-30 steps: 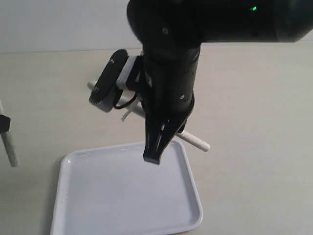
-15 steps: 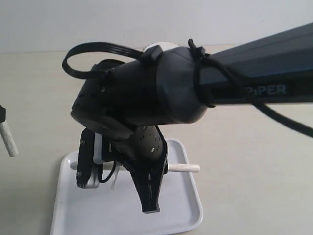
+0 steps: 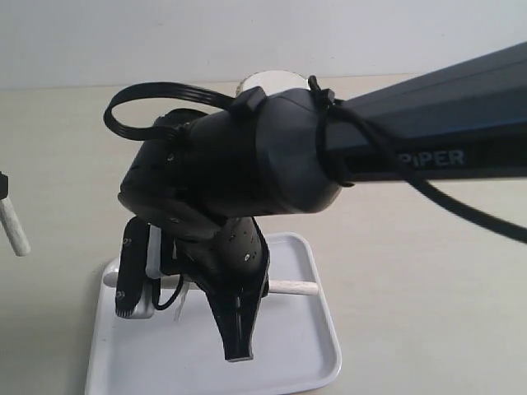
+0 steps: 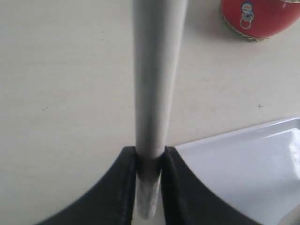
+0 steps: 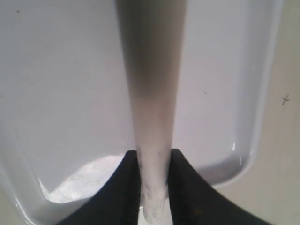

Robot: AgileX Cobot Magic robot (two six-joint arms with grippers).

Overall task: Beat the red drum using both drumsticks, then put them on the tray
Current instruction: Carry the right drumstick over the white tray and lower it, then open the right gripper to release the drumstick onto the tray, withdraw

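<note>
The red drum (image 4: 260, 18) is glossy red with a gold studded band at its edge and a silvery ring; the tray (image 3: 317, 362) is plain white. The left drumstick (image 4: 152, 84) and right drumstick (image 5: 152, 93) are whitish-grey and faintly scuffed, while the left tool (image 4: 150, 159) and right tool (image 5: 153, 161) are matte black. The surface (image 3: 428, 271) is an even pale beige.

red drum (image 3: 273, 81) behind arm (image 3: 428, 123), mostly hidden
</note>
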